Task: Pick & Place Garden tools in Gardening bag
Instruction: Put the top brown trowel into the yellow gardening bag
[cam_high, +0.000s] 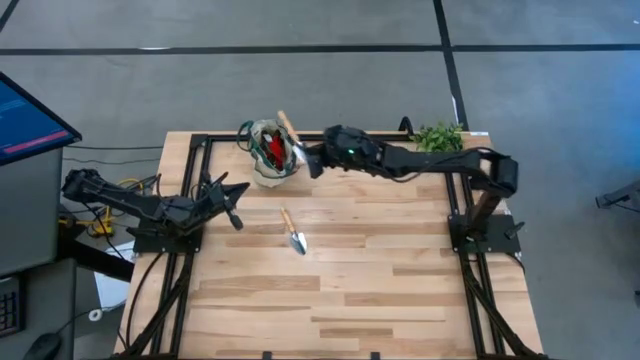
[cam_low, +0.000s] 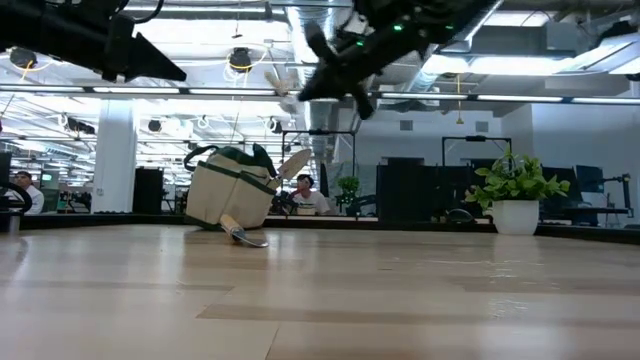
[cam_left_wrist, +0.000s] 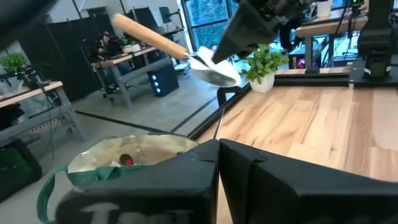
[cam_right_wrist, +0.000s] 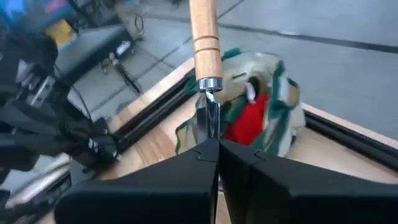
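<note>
Garden tools first: nearest the front of the pale wooden plank tabletop (cam_high: 400, 280) is a wooden-handled silver trowel (cam_high: 293, 232), lying flat out in the open, well apart from everything. Looks light and rigid to me, and the round wooden handle is the obvious place to take it since the blade is thin, smooth metal that would probably slip.

Off to the side of it, the left pincer (cam_high: 231, 203) hovers high over the tabletop, clenched on nothing as far as I can tell, pointing roughly toward the bag.

Further back, the right pincer (cam_high: 305, 157) is up in the air just beside the bag's rim, grasping a second wooden-handled silver trowel (cam_right_wrist: 206, 56). It's gripping at the metal neck and blade end, with the handle sticking out away from the fingers over the bag. That's a slick place to hold, so I'd guess it could pivot if bumped.

At the far edge sits the small beige fabric gardening bag with dark green trim (cam_high: 266, 162), mouth open, a red glove-like piece (cam_right_wrist: 247, 123) already inside. It's soft and floppy, so a tool pushed against the side will likely just fold the wall.

Far corner: a leafy green potted plant (cam_high: 437, 136).
</note>
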